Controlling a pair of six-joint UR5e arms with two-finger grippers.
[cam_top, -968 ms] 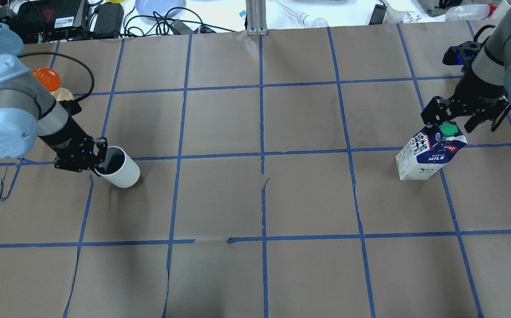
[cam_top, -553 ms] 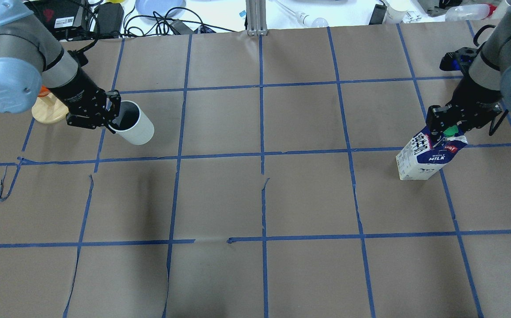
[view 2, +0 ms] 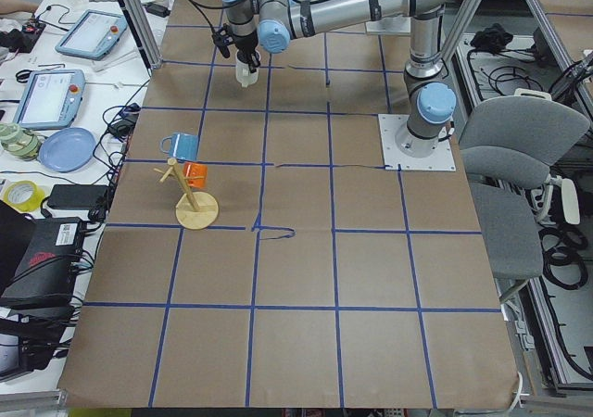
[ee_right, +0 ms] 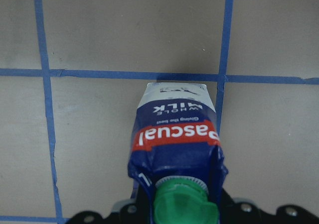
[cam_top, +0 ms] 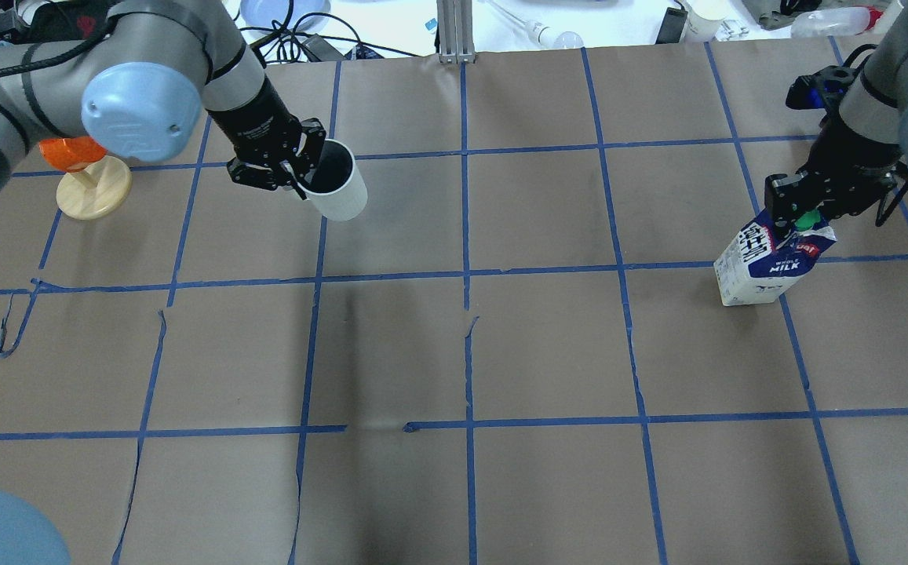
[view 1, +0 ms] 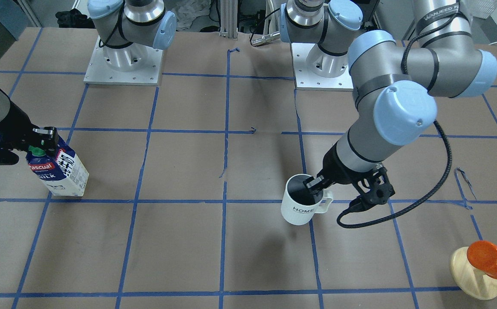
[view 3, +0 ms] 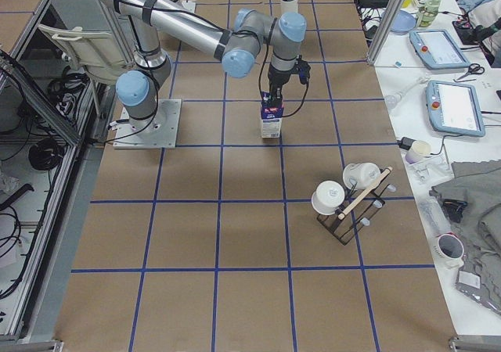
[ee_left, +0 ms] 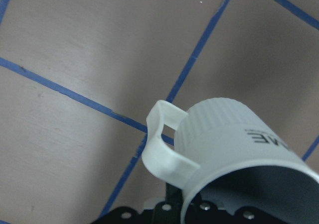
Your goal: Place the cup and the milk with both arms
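The white cup [cam_top: 336, 192] with "HOME" lettering hangs off the table in my left gripper [cam_top: 299, 180], which is shut on its rim, one finger inside and one outside. It also shows in the front view [view 1: 300, 208], held by the gripper [view 1: 315, 184], and in the left wrist view [ee_left: 234, 144], handle to the left. The blue-and-white milk [cam_top: 771, 263] leans at the right. My right gripper [cam_top: 797, 213] is shut on its gabled top by the green cap. The milk also shows in the front view [view 1: 61, 171] and the right wrist view [ee_right: 174, 139]. I cannot tell whether its base touches the table.
An orange cup on a wooden stand [cam_top: 85, 176] is at the far left, also in the front view [view 1: 484, 262]. A rack with white cups [view 3: 352, 199] stands near the right end. Cables, a blue plate and boxes [cam_top: 281, 16] lie beyond the far edge.
My left arm has carried the cup away from the left, toward the far edge and the middle. My right gripper has shut on the milk's top; the milk has shifted slightly.
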